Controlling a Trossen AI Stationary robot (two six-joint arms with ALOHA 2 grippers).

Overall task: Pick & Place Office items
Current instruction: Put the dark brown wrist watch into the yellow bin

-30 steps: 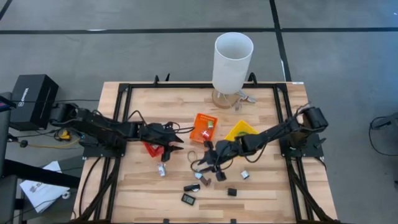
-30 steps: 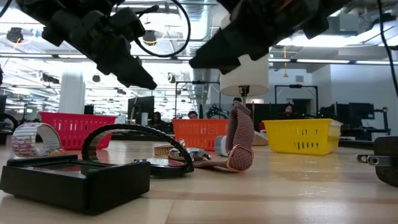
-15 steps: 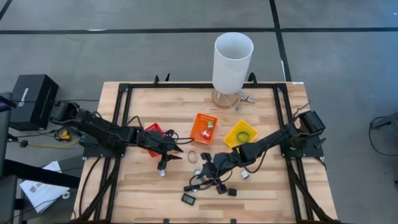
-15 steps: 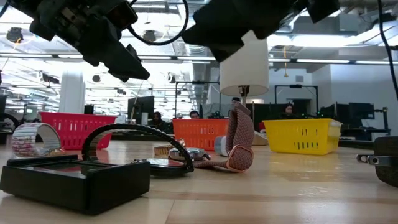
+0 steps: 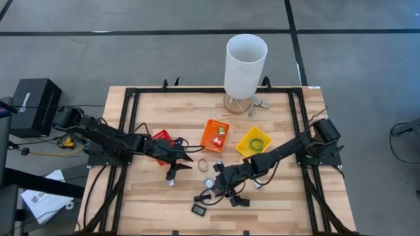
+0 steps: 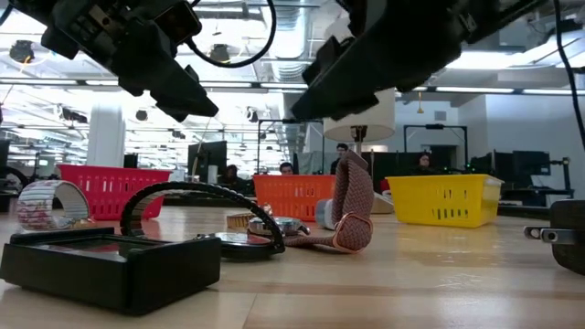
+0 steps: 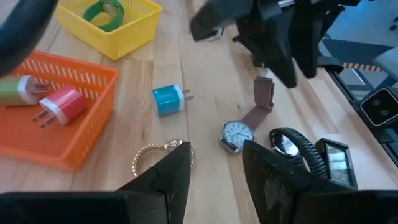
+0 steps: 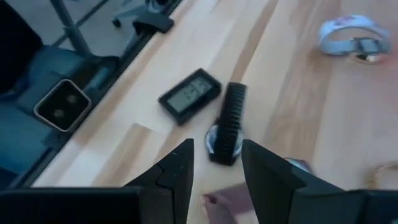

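Right gripper [image 5: 213, 185], fingers spread, hangs above black-strap watch [image 8: 229, 122] beside small black display [image 8: 190, 93]. Left gripper [image 5: 187, 162], fingers spread, hangs near gold ring [image 7: 160, 152].

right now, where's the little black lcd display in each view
High view: black lcd display near the table front edge, centre.
Low view: display in nearest foreground, left.
Left wrist view: display just past the black-strap watch.
Right wrist view: display beside the watch, toward the table's edge.
Shared landmark: that watch.
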